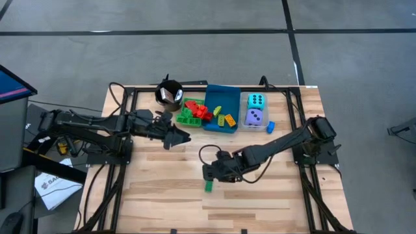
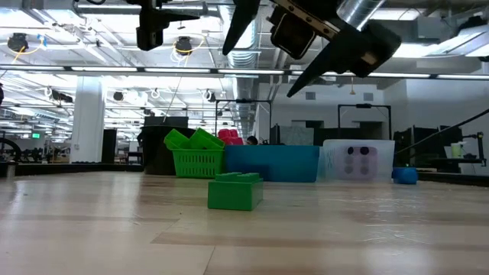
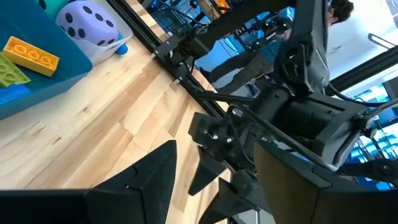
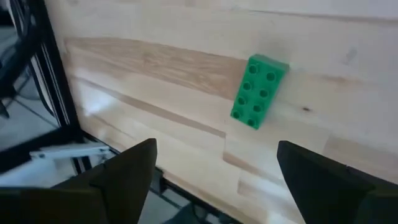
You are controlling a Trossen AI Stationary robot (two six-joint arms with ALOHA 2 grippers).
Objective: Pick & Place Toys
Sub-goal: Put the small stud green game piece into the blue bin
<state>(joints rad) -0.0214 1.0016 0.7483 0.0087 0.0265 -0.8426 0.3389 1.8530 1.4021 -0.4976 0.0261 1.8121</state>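
Green brick [image 1: 208,186] lies flat and alone on the table [image 1: 162,201], toward its near edge, with the right gripper [image 1: 213,173] spread wide and empty well above it; coming down off-centre, I judge a fingertip could clip the brick and skate it toward that edge. Left gripper [image 1: 182,137] waits part-open, holding nothing, near the table's middle, while the green tray [image 1: 188,118], blue tray [image 1: 215,125] and dice [image 1: 255,110] crowd the far edge, well clear.
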